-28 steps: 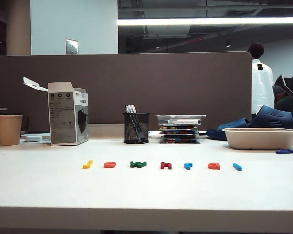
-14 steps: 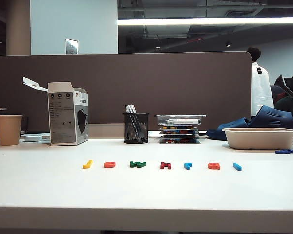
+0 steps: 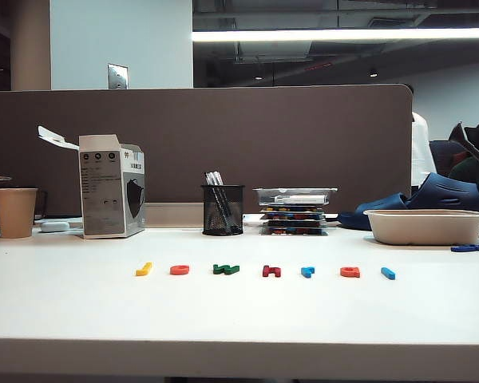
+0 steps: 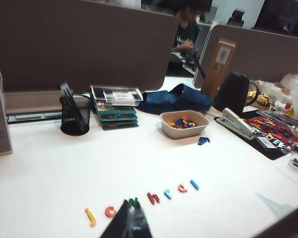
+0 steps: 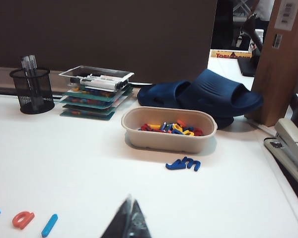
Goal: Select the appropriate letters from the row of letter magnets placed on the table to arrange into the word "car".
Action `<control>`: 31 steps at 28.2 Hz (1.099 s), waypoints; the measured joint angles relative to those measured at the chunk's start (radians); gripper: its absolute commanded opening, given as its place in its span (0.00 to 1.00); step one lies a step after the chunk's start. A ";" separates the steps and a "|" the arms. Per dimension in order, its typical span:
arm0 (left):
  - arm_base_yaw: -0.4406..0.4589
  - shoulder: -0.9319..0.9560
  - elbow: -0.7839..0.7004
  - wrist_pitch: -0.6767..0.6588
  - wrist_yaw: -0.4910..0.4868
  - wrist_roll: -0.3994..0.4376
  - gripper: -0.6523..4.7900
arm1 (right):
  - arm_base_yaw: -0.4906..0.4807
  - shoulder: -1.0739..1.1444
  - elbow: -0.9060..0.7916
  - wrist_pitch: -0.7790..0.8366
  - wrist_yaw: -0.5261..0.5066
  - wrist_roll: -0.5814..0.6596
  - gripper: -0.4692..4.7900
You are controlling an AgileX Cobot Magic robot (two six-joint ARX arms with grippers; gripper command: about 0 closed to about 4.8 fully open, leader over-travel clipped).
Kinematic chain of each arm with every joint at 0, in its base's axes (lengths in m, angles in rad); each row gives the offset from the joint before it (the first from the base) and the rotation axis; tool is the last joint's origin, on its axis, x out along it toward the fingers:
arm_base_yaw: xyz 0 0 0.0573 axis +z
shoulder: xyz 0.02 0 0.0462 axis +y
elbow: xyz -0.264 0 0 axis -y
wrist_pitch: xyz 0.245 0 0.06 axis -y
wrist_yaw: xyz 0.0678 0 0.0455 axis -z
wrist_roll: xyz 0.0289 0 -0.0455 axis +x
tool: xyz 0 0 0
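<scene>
Your row of letter magnets lies untouched across the middle of the counter, parallel to its front edge. The orange-red c is second from the left end, the light-blue r fifth and the orange-red a sixth. Your left claw is raised high above the level of the counter, tips pressed together and holding nothing. Your right claw hovers nearer the right end, also pressed together, with the a and the blue bar beside it.
</scene>
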 measured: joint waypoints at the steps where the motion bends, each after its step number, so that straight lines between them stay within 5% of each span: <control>1: 0.000 0.076 0.112 -0.068 0.002 0.000 0.11 | 0.000 0.000 0.000 -0.007 0.000 0.000 0.08; 10: -0.001 0.600 0.858 -0.488 0.225 -0.059 0.11 | 0.000 0.000 0.000 -0.061 0.000 0.000 0.08; 15: -0.002 0.761 1.101 -0.748 0.229 -0.106 0.11 | 0.000 0.000 0.000 -0.069 0.000 0.000 0.08; 24: -0.133 0.830 1.116 -0.796 0.204 -0.122 0.11 | 0.000 0.000 0.000 -0.069 0.001 0.000 0.08; 31: -0.486 0.920 1.115 -0.797 0.022 -0.156 0.11 | 0.000 0.000 0.000 -0.069 0.002 0.000 0.08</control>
